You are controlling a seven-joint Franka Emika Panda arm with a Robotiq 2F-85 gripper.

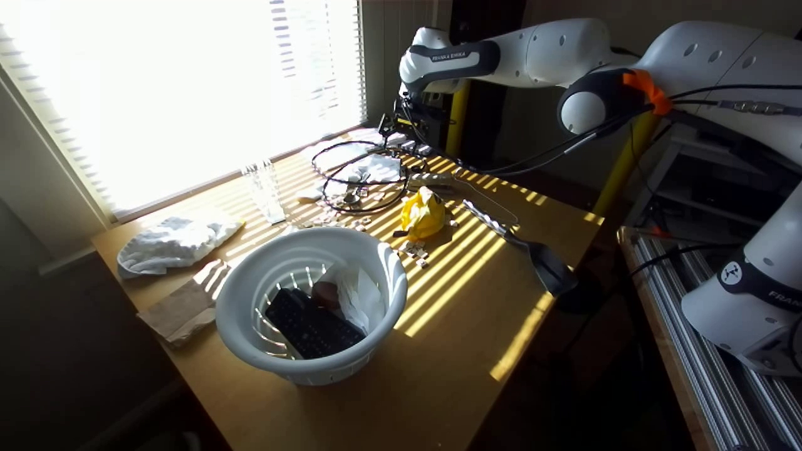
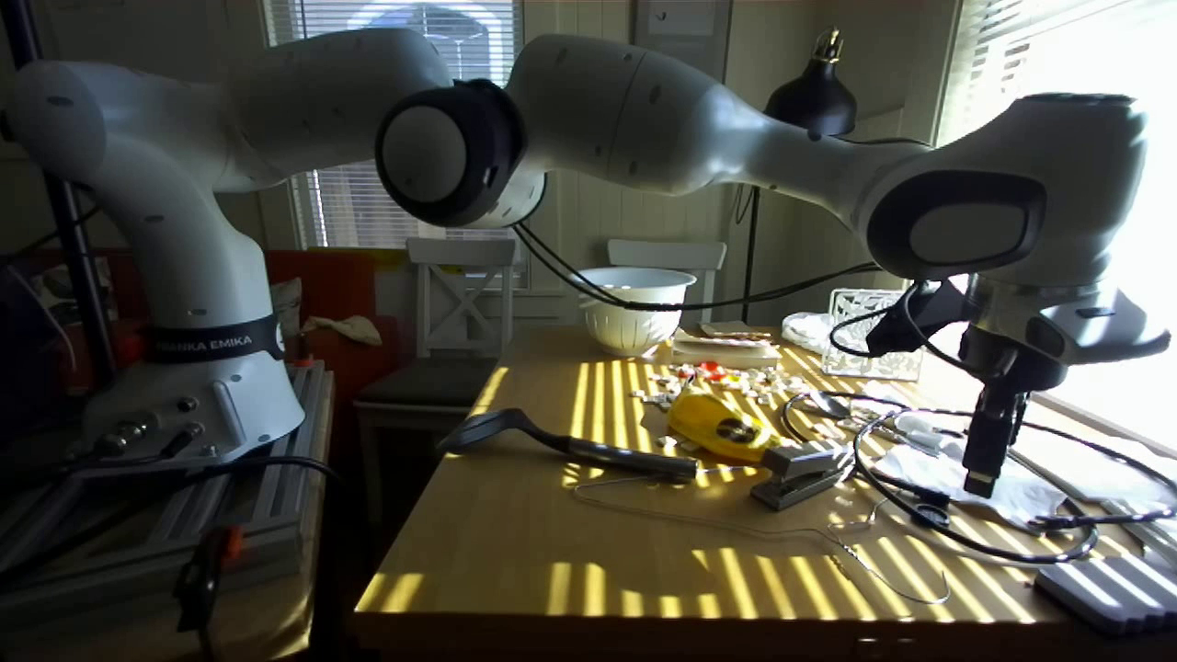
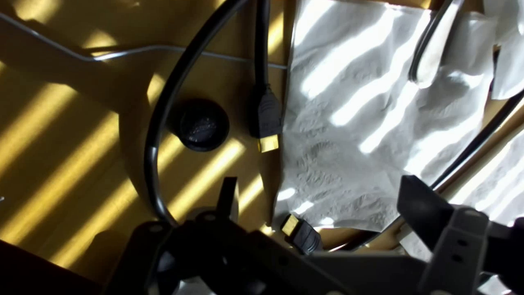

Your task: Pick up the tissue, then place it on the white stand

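Note:
The tissue [image 3: 339, 123] is a crinkled white sheet lying on the table, striped with sunlight in the wrist view. It also shows in both exterior views [image 1: 379, 168] [image 2: 1016, 487]. The white stand [image 2: 869, 336] is an openwork upright holder near the window edge; it also shows in an exterior view [image 1: 266, 191]. My gripper [image 3: 318, 180] is open and empty, pointing down above the tissue's near edge. It also shows in an exterior view [image 2: 982, 478]. A cable plug [image 3: 303, 235] lies between the fingers, beside the tissue edge. The fingers appear apart from the tissue.
A looped black cable [image 2: 883, 441] lies around and over the tissue. A spoon handle [image 3: 434, 57] rests on it. A stapler [image 2: 800, 473], yellow bag [image 2: 722, 428], spatula [image 2: 588, 450] and small loose pieces lie nearby. A large white basket [image 1: 238, 313] and white cloth [image 1: 178, 241] stand farther off.

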